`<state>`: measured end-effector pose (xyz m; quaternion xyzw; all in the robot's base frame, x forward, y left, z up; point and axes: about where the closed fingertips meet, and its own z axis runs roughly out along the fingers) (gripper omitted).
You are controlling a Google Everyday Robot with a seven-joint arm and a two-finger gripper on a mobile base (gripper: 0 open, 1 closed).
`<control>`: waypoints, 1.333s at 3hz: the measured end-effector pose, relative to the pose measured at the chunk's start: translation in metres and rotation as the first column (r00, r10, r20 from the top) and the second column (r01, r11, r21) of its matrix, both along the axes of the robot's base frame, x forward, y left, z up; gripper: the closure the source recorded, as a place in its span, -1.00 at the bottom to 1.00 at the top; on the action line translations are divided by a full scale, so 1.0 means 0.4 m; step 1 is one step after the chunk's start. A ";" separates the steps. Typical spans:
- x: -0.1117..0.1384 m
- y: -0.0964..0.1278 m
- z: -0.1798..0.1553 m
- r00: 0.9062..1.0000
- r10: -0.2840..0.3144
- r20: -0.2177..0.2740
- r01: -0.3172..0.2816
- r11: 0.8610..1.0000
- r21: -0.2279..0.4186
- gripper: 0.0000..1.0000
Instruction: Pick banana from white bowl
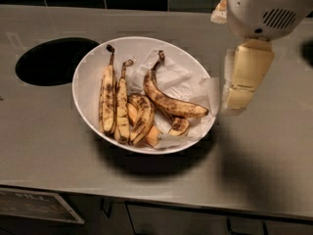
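Observation:
The banana (168, 100), long, strongly curved and brown-speckled, lies in the right half of the white bowl (86, 73) on crumpled white paper, its dark stem pointing up and back. My gripper (234, 105) hangs from the white wrist at the upper right. It is just outside the bowl's right rim, above the counter and a little right of the banana's tip. It holds nothing that I can see.
Two straighter slim bananas (113, 99) lie in the bowl's left half, with short stubby ones (143, 117) in the middle. A dark round hole (53, 60) opens in the grey counter left of the bowl. A dark tiled wall runs behind; the counter's front edge runs below.

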<state>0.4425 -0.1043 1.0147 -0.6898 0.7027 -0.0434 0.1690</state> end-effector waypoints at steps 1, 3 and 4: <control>0.035 0.030 -0.024 1.000 0.002 -0.007 -0.002 1.000 0.023 -1.00; 0.094 0.063 -0.106 0.996 -0.032 -0.084 0.041 0.993 0.114 -1.00; 0.094 0.063 -0.106 0.996 -0.032 -0.084 0.041 0.993 0.114 -1.00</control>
